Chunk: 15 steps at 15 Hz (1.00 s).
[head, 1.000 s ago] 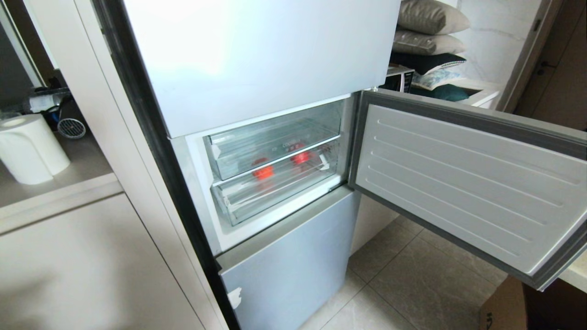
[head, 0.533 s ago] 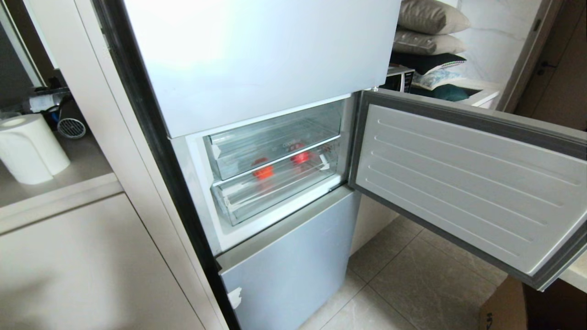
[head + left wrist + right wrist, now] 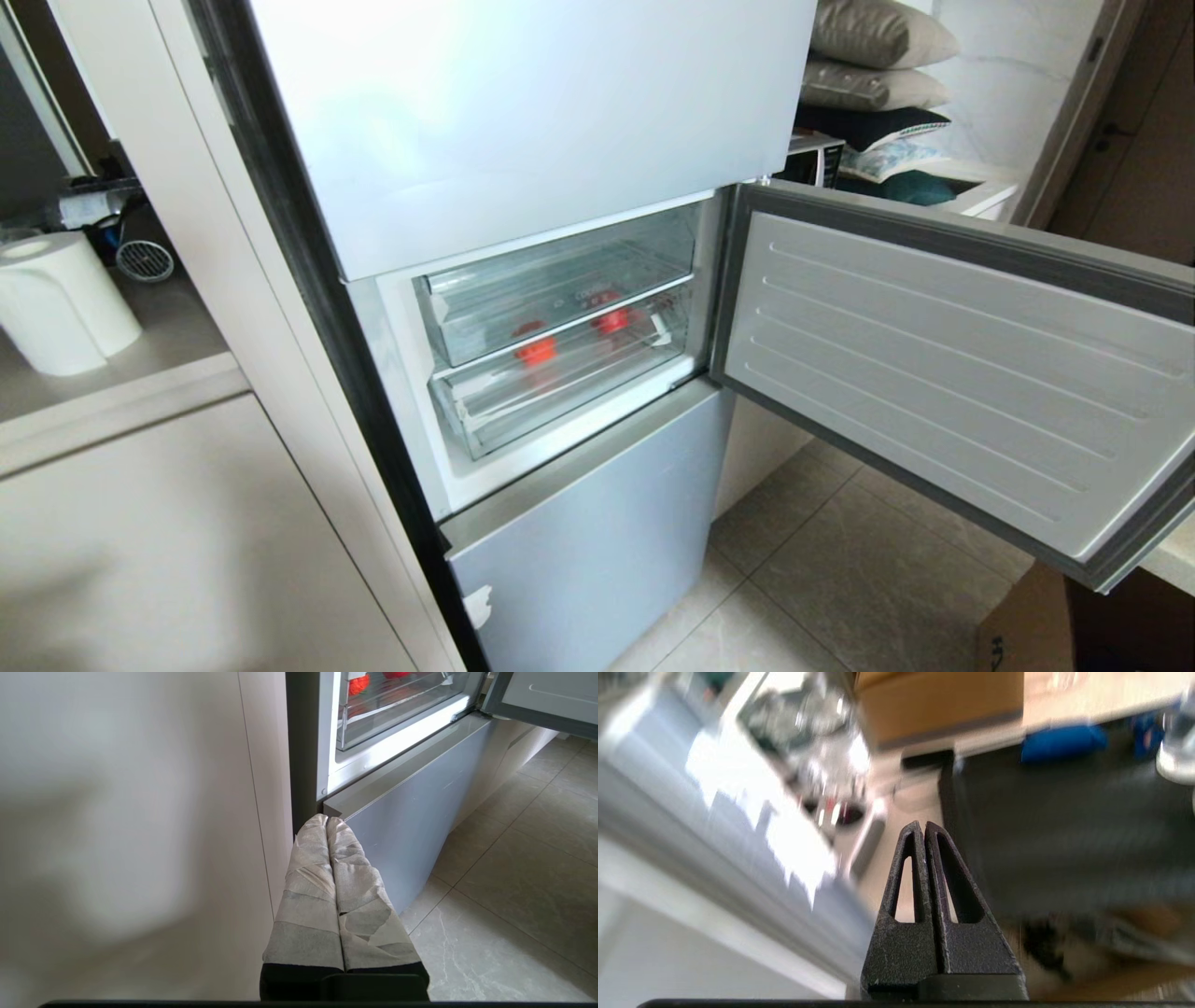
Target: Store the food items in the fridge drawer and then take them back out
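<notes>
The fridge (image 3: 523,121) stands with its middle door (image 3: 943,373) swung wide to the right, showing two clear drawers stacked inside the lit compartment. The fridge drawer (image 3: 560,392), the lower and deeper of the two, is pushed in, and through its transparent front two red food items (image 3: 535,349) show, one toward the left and another (image 3: 612,321) farther right and deeper in; what else lies in there cannot be made out. The shallower drawer (image 3: 551,289) sits just above it, also pushed in. Neither arm appears in the head view. The left gripper (image 3: 327,820) hangs low beside the fridge's black side edge, near the bottom door panel (image 3: 411,812), its tape-wrapped fingers (image 3: 308,882) pressed together and holding nothing. The right gripper (image 3: 922,825) is off to the side in a blurred view, its black fingers (image 3: 901,891) pressed together with nothing between them. A white paper roll (image 3: 61,299) rests on the counter (image 3: 159,327) to the left of the fridge, and cushions (image 3: 873,56) are piled behind the open door
</notes>
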{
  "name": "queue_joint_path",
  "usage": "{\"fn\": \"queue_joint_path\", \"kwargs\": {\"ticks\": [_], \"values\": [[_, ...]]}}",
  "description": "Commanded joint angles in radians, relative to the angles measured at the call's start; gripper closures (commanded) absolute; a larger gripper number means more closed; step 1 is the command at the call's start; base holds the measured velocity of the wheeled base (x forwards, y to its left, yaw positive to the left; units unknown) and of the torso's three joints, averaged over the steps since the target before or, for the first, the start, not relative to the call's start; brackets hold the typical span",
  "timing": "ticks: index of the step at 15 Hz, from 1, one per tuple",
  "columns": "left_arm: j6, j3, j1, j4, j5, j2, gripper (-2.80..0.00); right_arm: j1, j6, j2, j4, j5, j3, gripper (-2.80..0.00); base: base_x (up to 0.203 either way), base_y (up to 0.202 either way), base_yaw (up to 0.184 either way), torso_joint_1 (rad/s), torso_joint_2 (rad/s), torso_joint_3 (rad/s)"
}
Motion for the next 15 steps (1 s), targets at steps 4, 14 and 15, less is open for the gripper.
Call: {"fn": "queue_joint_path", "kwargs": {"ticks": [4, 14, 15], "values": [[0.000, 0.000, 0.000, 0.000, 0.000, 0.000, 0.00, -0.033, 0.012, 0.246, -0.013, 0.087, -0.229, 0.00, 0.000, 0.000, 0.000, 0.000, 0.00, 0.000], [0.000, 0.000, 0.000, 0.000, 0.000, 0.000, 0.00, -0.172, 0.625, 0.322, -0.008, 0.732, -0.378, 0.00, 0.000, 0.000, 0.000, 0.000, 0.00, 0.000], [0.000, 0.000, 0.000, 0.000, 0.000, 0.000, 0.00, -0.175, 0.658, 0.343, -0.010, 0.743, -0.401, 0.00, 0.000, 0.000, 0.000, 0.000, 0.00, 0.000]]}}
